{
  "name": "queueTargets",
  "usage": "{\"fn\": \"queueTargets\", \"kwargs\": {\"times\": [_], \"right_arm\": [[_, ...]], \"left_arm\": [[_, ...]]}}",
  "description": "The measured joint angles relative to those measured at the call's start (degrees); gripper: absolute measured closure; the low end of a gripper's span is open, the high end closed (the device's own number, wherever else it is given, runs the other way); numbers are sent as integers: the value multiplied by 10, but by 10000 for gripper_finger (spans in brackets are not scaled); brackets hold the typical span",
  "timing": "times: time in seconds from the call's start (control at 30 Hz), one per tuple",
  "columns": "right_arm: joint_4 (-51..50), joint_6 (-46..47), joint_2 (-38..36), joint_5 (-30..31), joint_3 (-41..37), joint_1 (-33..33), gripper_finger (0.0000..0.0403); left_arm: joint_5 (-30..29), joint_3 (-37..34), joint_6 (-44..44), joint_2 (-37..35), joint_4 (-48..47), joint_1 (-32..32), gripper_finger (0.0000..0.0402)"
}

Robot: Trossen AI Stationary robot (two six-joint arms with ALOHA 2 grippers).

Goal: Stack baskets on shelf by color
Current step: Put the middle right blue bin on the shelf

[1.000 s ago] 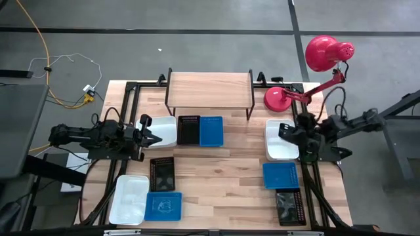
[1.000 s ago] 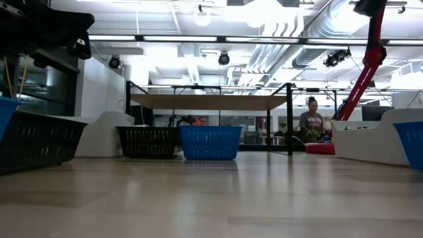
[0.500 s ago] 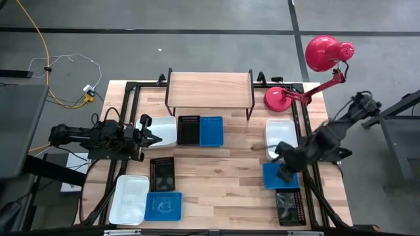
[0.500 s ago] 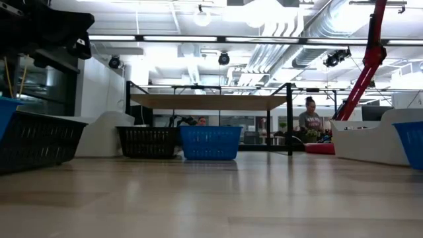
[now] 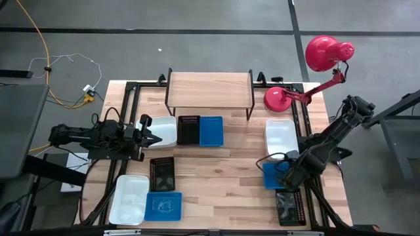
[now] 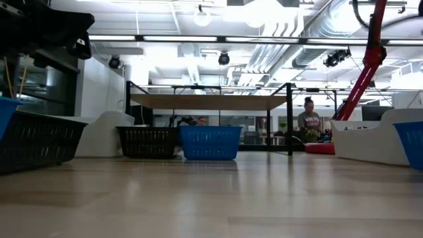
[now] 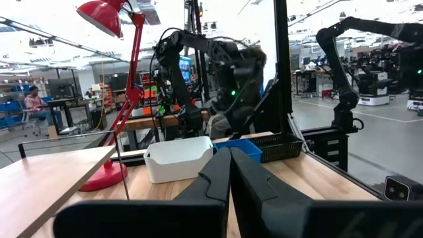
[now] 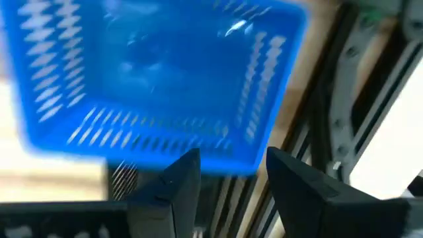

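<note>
The shelf point(image 5: 210, 88) stands at the table's far middle on its thin black legs. A white basket point(image 5: 167, 129), a black basket point(image 5: 189, 130) and a blue basket point(image 5: 210, 130) sit in a row on the table in front of it. Near my right arm lie a white basket point(image 5: 281, 136), a blue basket point(image 5: 272, 177) and a black basket point(image 5: 289, 206). My right gripper point(image 5: 283, 170) is open, pointing down over the blue basket point(image 8: 158, 73), its fingers point(image 8: 175, 188) close above the rim. My left gripper point(image 5: 156, 136) is shut and hovers beside the left white basket.
A black basket point(image 5: 162, 174), a white basket point(image 5: 129, 198) and a blue basket point(image 5: 163, 205) lie at the near left. A red desk lamp point(image 5: 283, 98) stands at the far right by the shelf. Bare wood lies in the table's middle. People show in the room beyond.
My right gripper has swung from over the right white basket toward the table's near edge and down, tipping to point down over the right blue basket. The baskets have stayed in place.
</note>
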Motion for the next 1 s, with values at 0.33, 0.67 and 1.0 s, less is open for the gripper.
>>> {"fn": "queueTargets", "kwargs": {"times": [0.33, 0.67, 1.0], "right_arm": [[35, 19, 0, 15, -97, -6, 242], [77, -4, 0, 26, -136, -5, 247], [62, -78, 0, 46, -98, -5, 391]], "left_arm": [[0, 0, 0, 0, 0, 0, 401], [0, 0, 0, 0, 0, 0, 401], [0, 0, 0, 0, 0, 0, 401]]}}
